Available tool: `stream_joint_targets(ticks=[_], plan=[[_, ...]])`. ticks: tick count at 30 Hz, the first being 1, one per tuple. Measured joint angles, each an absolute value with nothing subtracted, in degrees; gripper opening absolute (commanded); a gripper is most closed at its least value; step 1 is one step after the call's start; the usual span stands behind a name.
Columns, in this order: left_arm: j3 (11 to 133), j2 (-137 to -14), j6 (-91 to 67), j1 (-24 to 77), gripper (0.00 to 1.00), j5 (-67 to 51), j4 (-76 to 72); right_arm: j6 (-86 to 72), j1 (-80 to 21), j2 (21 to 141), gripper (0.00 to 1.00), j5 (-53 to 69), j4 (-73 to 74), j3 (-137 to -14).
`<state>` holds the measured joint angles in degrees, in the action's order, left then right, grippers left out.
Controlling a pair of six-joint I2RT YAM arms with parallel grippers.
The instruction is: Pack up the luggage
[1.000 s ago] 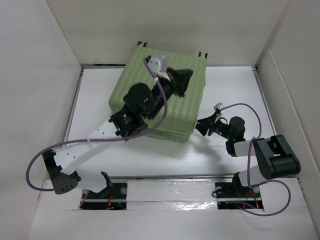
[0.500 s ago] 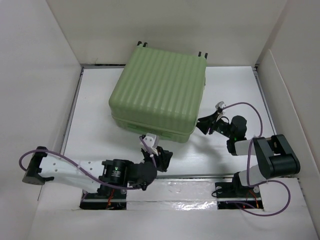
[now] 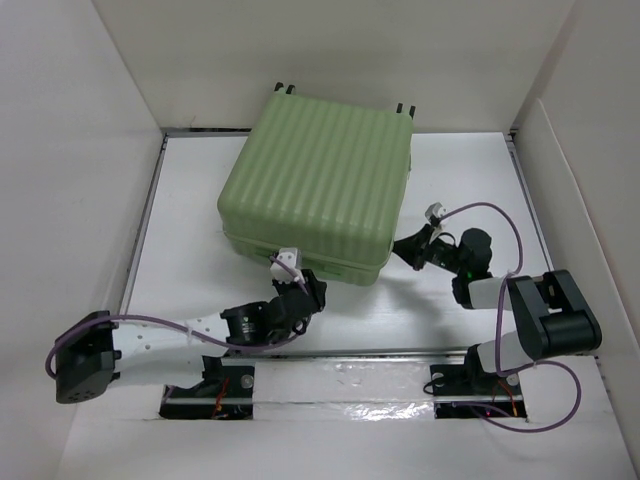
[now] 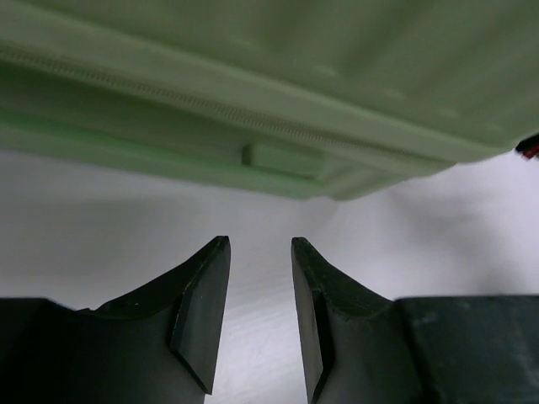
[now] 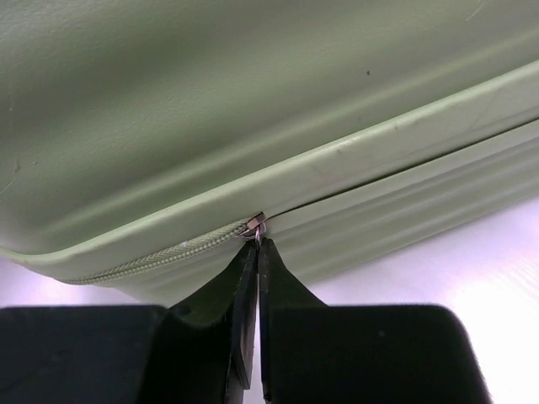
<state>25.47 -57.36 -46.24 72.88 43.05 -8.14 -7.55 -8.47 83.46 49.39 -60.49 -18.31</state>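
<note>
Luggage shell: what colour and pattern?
The luggage is light green with ribs; top external view shows it best.

A robotics lab cell: bare white panels (image 3: 60,150) box in a table (image 3: 190,220) with bolted-down arms (image 3: 540,320).

Top view: high above luggage (image 3: 318,185), looking down from its near side. 2 wrist views: low, very close, facing luggage's zippered sides. All 3 share it.

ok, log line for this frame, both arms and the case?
luggage: lid down | left gripper: open, empty, facing front edge | right gripper: shut on zipper pull, right side
</note>
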Motion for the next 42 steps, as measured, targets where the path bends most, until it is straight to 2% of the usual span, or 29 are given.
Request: stream_joint_targets(ticks=[1, 5, 9, 18, 25, 31, 35, 37, 39, 42], plan=[[25.5, -58.3, -44.9, 71.2, 0.33, 41.4, -10.8, -7.6, -8.7, 83.5, 0.00, 49.4, -60.6, -18.3], [26.2, -64.3, -40.2, 67.3, 0.33, 36.1, -19.3, -8.4, -9.2, 82.5, 0.00, 47.6, -60.8, -17.3], [27.2, -70.0, -37.2, 65.4, 0.33, 31.8, -25.3, -8.6, -12.5, 75.3, 0.00, 40.8, -55.3, -14.8], [27.5, -73.6, -35.0, 61.1, 0.33, 23.2, -28.9, -8.0, -31.9, 53.6, 0.00, 11.6, -26.0, -14.6], [30.0, -76.2, -34.1, 59.0, 0.32, 19.4, -29.3, -12.4, -44.9, 45.5, 0.00, -1.8, -14.1, -15.9], [33.2, -79.5, -33.9, 58.9, 0.32, 14.5, -29.0, -17.6, -54.1, 48.0, 0.00, -12.7, -15.8, -16.6], [33.5, -80.0, -34.4, 59.2, 0.35, 14.2, -29.6, -21.0, -59.7, 56.8, 0.00, -21.0, -21.3, -19.1], [33.5, -79.7, -34.2, 59.3, 0.40, 14.9, -28.7, -22.2, -61.0, 62.2, 0.00, -23.7, -26.1, -20.3], [32.9, -77.7, -34.4, 59.0, 0.42, 16.6, -25.9, -23.1, -61.2, 65.1, 0.00, -23.9, -30.2, -20.4], [30.1, -68.2, -34.9, 55.5, 0.39, 18.7, -21.7, -24.4, -61.1, 68.3, 0.00, -21.7, -34.4, -20.7]])
